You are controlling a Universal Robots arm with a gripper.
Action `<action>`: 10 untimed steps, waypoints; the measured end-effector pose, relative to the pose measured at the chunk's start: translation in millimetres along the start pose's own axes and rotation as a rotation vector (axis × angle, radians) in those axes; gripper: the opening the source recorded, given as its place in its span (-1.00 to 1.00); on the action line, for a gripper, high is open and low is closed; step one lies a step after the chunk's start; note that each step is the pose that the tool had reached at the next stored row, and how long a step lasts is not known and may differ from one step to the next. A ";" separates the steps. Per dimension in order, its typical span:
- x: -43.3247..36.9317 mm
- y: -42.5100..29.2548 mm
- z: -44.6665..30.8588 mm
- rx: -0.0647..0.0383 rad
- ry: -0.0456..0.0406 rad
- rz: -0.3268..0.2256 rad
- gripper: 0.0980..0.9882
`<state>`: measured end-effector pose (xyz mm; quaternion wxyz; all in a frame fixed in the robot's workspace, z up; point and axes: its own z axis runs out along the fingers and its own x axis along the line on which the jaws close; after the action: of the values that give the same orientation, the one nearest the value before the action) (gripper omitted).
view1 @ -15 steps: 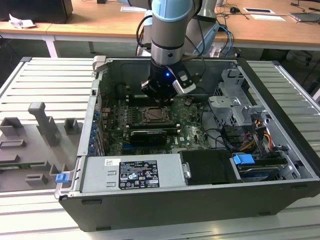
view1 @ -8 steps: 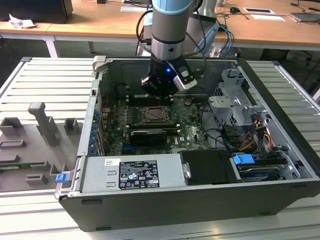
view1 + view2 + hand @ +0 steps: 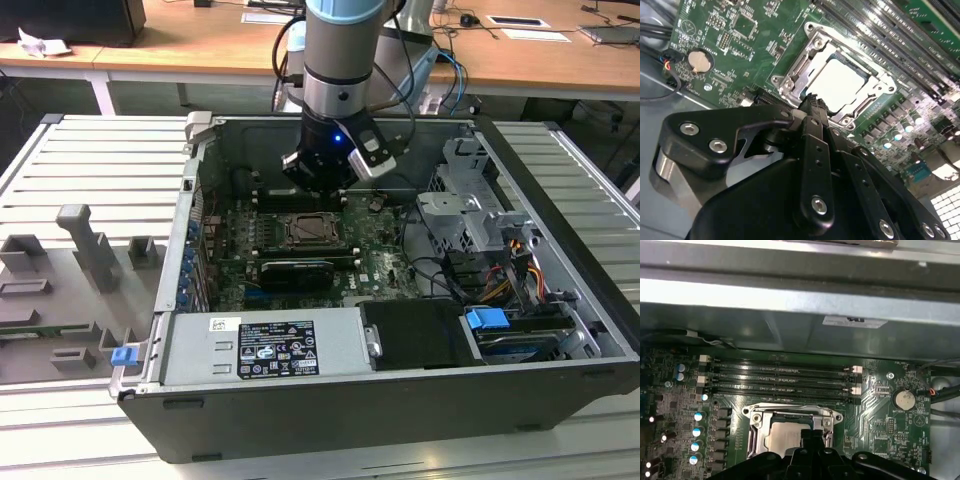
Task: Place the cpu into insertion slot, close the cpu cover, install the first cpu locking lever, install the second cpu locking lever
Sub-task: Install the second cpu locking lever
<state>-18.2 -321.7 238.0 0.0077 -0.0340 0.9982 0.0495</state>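
We see the cpu already seated in its socket on the motherboard, with the cpu cover lying flat around it, so we judge 2 steps done. We cannot tell whether either of the 2 locking levers is latched. The gripper hangs just above the socket's edge; its fingers look drawn together on nothing, though we cannot tell for certain.
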 end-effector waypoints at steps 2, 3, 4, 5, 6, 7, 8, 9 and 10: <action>0.4 -4.6 0.0 0.000 0.0000 0.000 -0.98; 0.5 -6.5 -0.2 0.000 0.0001 0.000 -0.98; 0.6 -7.9 -0.3 0.000 0.0001 0.000 -0.98; 0.7 -9.0 -0.4 0.000 0.0000 0.000 -0.98; 0.8 -9.9 -0.5 0.000 0.0000 0.000 -0.98; 0.9 -10.2 -1.7 0.000 0.0001 0.000 -0.98; 0.8 -10.0 -4.3 0.000 0.0000 0.000 -0.98; 0.7 -9.8 -6.3 0.000 0.0001 0.000 -0.98; 0.7 -9.7 -8.3 0.000 0.0001 0.000 -0.98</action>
<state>-18.3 -332.2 245.3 0.0077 -0.0340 0.9982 0.0495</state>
